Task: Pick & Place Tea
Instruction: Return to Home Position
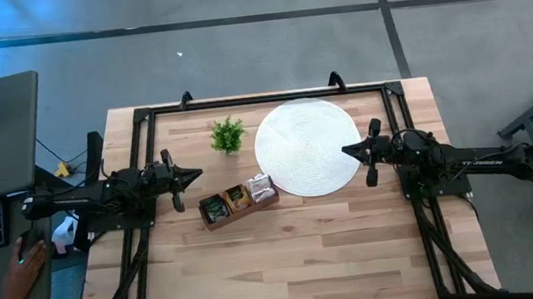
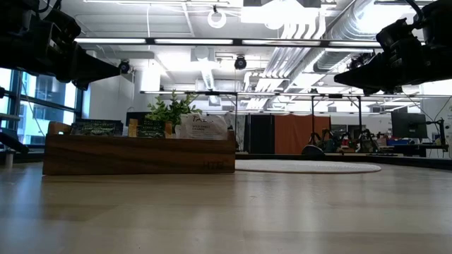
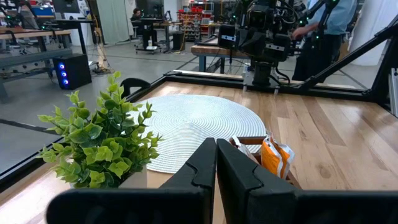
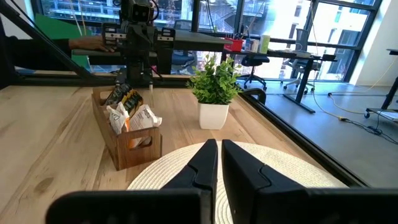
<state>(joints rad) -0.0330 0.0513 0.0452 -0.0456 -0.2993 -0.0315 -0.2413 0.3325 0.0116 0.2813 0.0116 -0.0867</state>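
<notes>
The tea (image 1: pixel 236 197) sits in the wooden tray (image 1: pixel 244 213), just left of centre in the high view, with none on the white disc (image 1: pixel 307 148). The left gripper (image 1: pixel 192 175) and right gripper (image 1: pixel 349 149) hang at either side, jaws closed on nothing. I'd judge this is homing, and the next move only needs the arms parked.

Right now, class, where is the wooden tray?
In the high view the tray sits left of the table's centre, just below the plant in the picture and beside the white mat's lower-left edge.
</notes>
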